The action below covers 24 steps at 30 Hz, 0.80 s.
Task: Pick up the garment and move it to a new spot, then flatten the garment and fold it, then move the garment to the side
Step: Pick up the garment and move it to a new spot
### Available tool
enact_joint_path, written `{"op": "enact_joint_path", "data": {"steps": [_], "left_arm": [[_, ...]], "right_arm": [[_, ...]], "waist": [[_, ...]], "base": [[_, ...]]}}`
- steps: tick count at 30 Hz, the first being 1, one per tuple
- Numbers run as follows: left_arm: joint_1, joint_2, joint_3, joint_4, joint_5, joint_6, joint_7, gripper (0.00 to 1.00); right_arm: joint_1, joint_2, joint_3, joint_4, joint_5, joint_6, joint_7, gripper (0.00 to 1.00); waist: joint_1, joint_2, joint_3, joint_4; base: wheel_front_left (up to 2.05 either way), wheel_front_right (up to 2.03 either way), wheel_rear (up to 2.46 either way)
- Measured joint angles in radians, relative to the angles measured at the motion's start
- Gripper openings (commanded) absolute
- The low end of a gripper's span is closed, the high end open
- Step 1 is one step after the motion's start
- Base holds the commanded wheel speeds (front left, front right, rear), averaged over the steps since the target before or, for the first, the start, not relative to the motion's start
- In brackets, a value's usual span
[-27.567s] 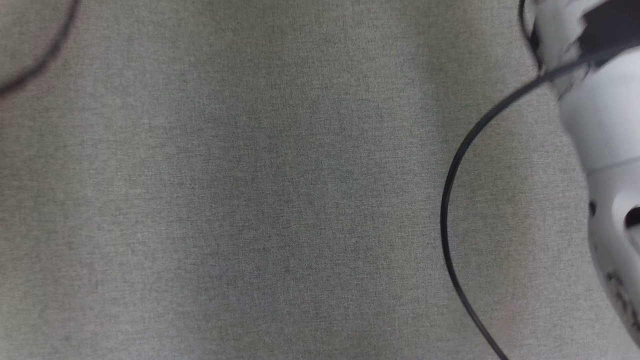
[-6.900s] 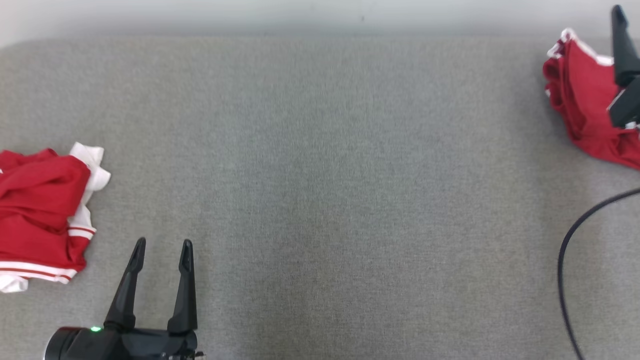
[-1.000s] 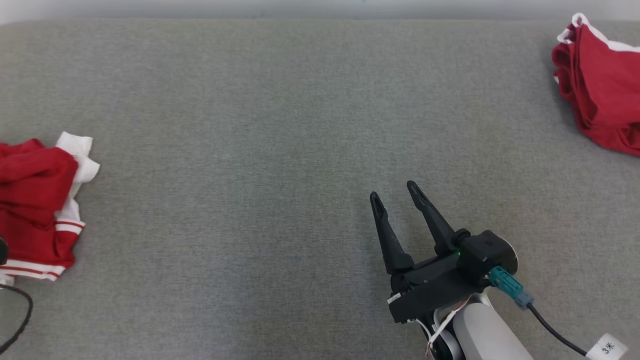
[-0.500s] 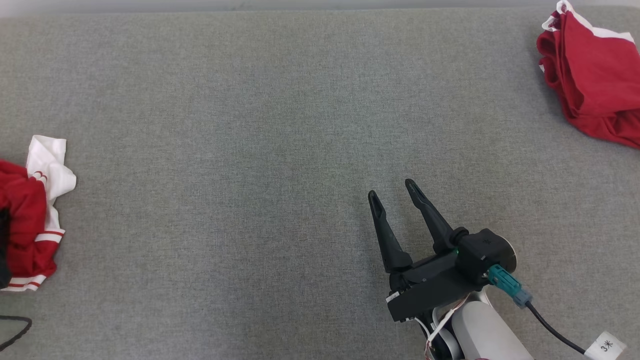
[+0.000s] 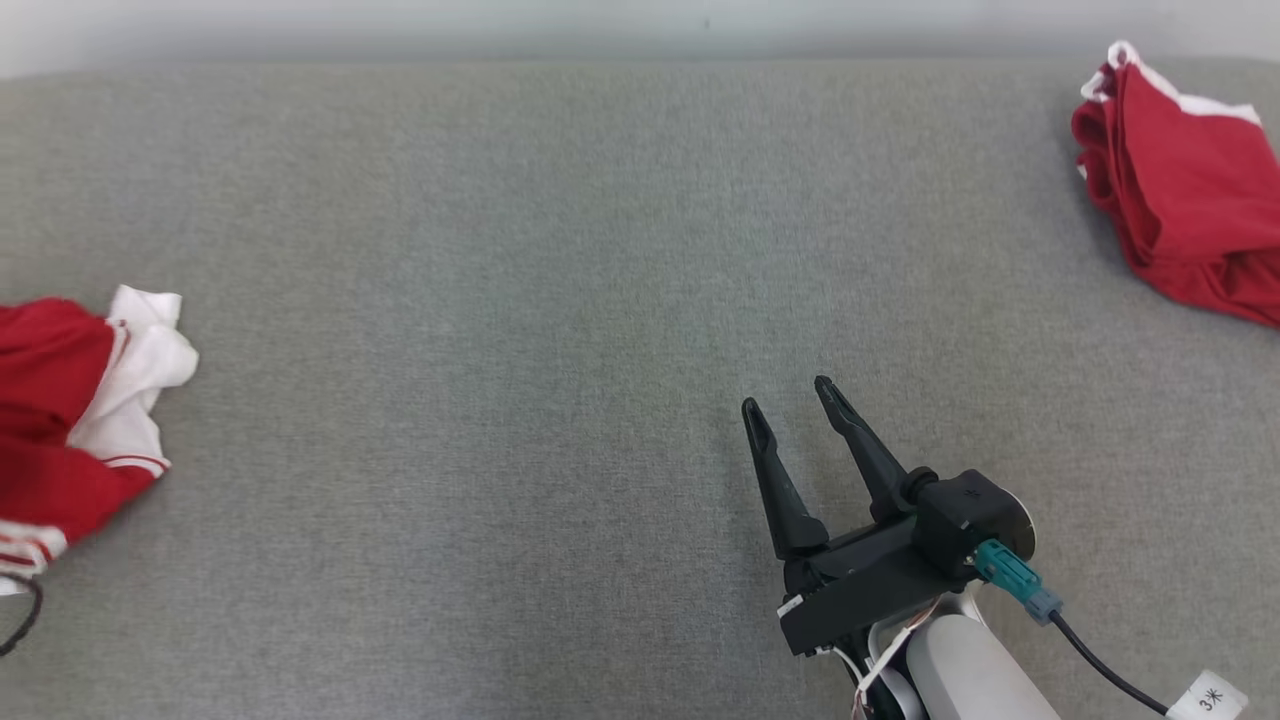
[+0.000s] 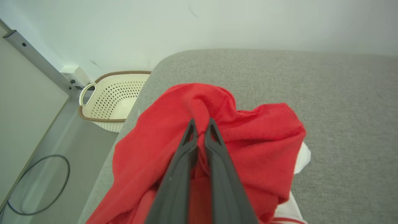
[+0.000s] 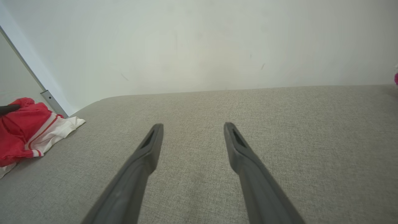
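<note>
Garment (image 5: 50, 380), red with white striped trim, bunched at the far left edge of the grey tabletop (image 5: 560, 250), white part turned toward the middle. From the left wrist: left tool (image 6: 201, 124) all but closed, fingers pressed close together with a fold of the red cloth pinched between them, fabric heaped around the tips and draped down on both sides. Whether lifted clear of the tabletop, cannot tell. Left of that heap, past the rounded tabletop corner, a cream perforated basket (image 6: 105, 102) with a brown rim, standing on the floor (image 6: 71, 133) near a pale wall (image 6: 217, 21). Right of centre in the head view, right tool (image 5: 788, 396) spread wide, nothing between the fingers, tips pointing up and slightly left, poised over the grey surface and well apart from both garments. At its base a teal plug (image 5: 1012, 583), and near the lower right corner a white tag (image 5: 1213, 697). Same story from the right wrist: right tool (image 7: 193, 125) with fingers far apart and holding nothing, garment (image 7: 21, 130) off at the left edge, striped white hem spread toward the middle. Far right, near the back edge of the tabletop, other garment (image 5: 1180, 190), red with a white border, lying folded in a compact bundle.
</note>
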Motion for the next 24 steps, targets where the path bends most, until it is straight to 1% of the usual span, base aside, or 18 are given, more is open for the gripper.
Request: {"op": "enact_joint_path", "data": {"steps": [6, 12, 19, 24], "left_arm": [[-0.031, -0.009, -0.034, -0.098, 0.023, 0.0, -0.072, 0.0], [-0.041, -0.02, -0.073, -0.247, 0.03, 0.0, -0.069, 0.0], [-0.051, -0.042, -0.116, -0.472, 0.031, 0.002, -0.011, 0.0], [-0.058, -0.085, -0.156, -0.615, 0.028, 0.008, 0.035, 0.0]], "right_arm": [[0.024, 0.0, -0.012, 0.01, 0.009, 0.0, 0.0, 1.0], [0.041, 0.0, -0.023, 0.006, 0.017, 0.0, 0.0, 1.0], [0.058, 0.0, -0.045, -0.006, 0.027, 0.0, 0.0, 1.0], [0.063, 0.0, -0.069, -0.012, 0.034, 0.0, 0.0, 1.0]], "waist": [[-0.0001, 0.0, -0.051, 0.014], [-0.0001, 0.0, -0.101, 0.011], [-0.0001, -0.0001, -0.119, -0.044], [-0.0001, -0.0001, -0.121, -0.095]], "base": [[0.0, 0.0, 0.0], [0.0, 0.0, 0.0], [0.0, 0.0, 0.0], [0.0, 0.0, 0.0]]}}
